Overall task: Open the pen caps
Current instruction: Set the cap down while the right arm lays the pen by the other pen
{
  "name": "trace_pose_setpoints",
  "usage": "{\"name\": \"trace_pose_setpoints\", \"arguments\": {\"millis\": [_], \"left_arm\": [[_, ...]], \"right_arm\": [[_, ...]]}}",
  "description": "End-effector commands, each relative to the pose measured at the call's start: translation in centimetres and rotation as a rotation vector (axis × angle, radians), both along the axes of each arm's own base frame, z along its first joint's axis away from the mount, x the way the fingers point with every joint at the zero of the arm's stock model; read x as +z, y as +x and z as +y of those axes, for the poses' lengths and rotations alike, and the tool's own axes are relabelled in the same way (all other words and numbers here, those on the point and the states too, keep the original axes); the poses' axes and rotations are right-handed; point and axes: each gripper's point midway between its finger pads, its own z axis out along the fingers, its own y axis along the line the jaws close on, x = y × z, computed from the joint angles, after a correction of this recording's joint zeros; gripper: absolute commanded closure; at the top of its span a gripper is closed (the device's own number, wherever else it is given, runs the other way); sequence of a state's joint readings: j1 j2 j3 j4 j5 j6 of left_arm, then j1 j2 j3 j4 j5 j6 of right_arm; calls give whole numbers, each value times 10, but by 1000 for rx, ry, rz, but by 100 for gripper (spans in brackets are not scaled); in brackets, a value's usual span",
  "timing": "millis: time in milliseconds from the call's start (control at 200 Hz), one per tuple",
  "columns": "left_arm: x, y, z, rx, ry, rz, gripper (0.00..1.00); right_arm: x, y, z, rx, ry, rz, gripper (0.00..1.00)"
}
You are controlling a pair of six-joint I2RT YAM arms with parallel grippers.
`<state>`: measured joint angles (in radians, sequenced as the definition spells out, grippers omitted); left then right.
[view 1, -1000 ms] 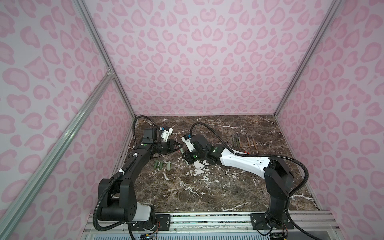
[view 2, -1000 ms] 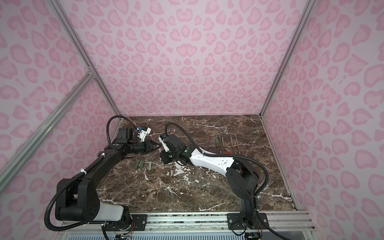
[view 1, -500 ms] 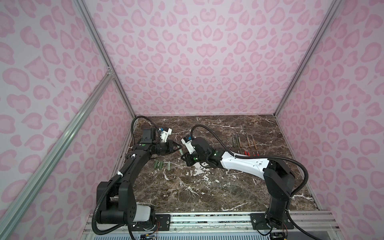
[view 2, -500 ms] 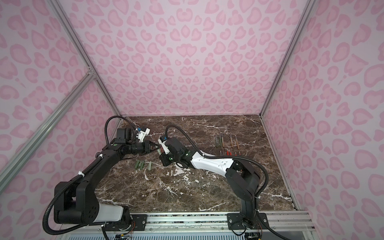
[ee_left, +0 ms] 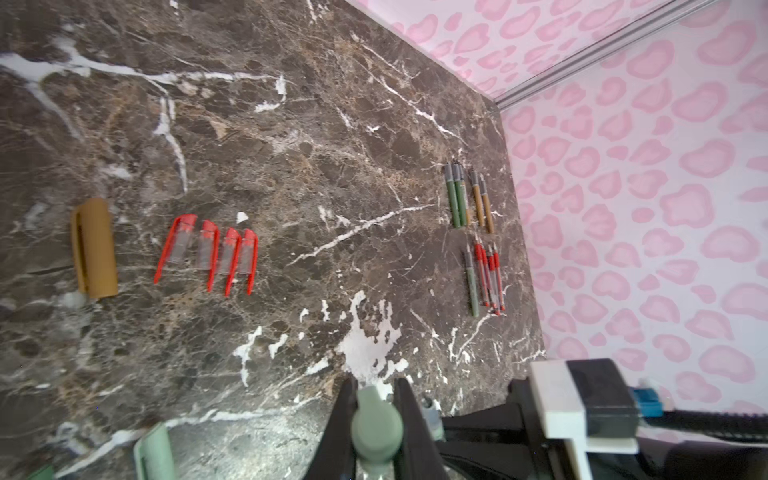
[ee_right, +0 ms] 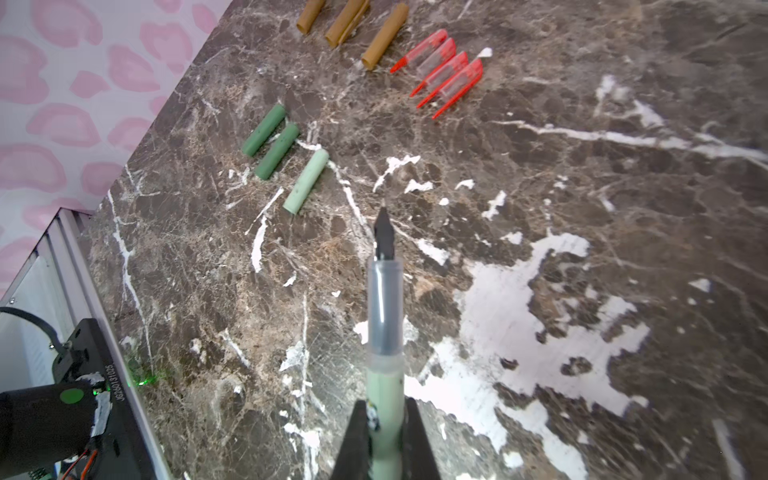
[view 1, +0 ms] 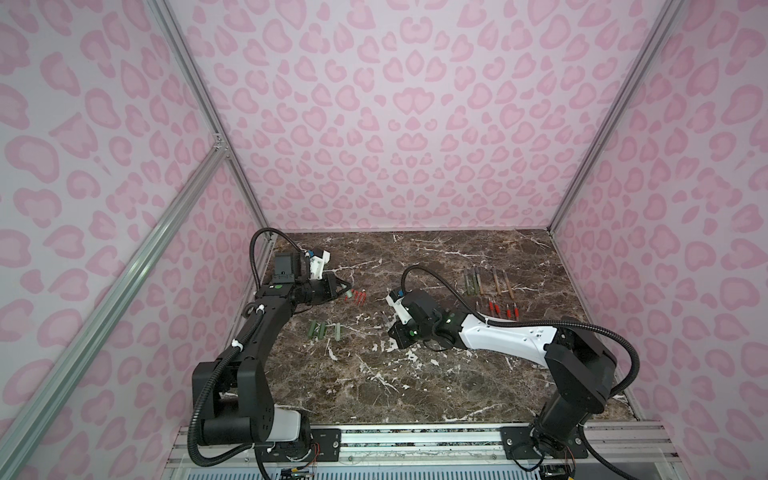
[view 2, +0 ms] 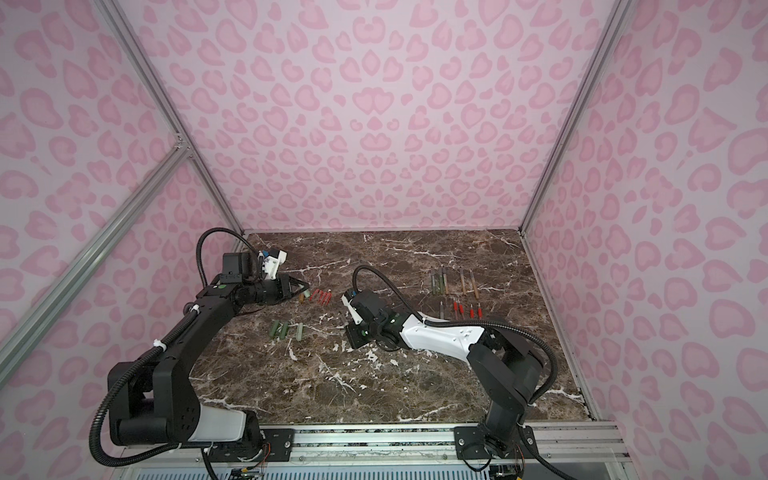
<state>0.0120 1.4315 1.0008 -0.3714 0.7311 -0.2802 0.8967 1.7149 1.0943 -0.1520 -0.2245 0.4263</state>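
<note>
My left fingers (ee_left: pixel 345 428) are pinched shut on a sage cap (ee_left: pixel 376 424), a blunt matte plastic tube seen end-on, off its pen, probably headed for its colour row. My right fingers (ee_right: pixel 357 436) are clamped on the pale green pen (ee_right: pixel 384 399): smoky clear grip, black nib (ee_right: pixel 382 237) bare, held off the marbled tabletop (ee_right: pixel 623 208). Loose caps lie sorted by colour: red caps (ee_right: pixel 444 70) clear-bodied with clips, tan caps (ee_right: pixel 384 37), green caps (ee_right: pixel 276 151) smooth cylinders. Bare pens (view 1: pixel 490 286) lie well apart, far right
</note>
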Motion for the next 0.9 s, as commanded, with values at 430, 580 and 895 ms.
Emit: {"name": "trace_pose_setpoints", "arguments": {"millis": [430,580,895], "left_arm": [[-116,-63,1,-156,393,235,97],[-131,-56,9,-118,459,281,97],[-146,-53,4,-120,486,326,92]], "right_arm": [[-19,59,-136,-435,-225,66,100],[-29,64,-163,-484,-281,95,100],[-42,73,-196,-538,-325,132,100]]}}
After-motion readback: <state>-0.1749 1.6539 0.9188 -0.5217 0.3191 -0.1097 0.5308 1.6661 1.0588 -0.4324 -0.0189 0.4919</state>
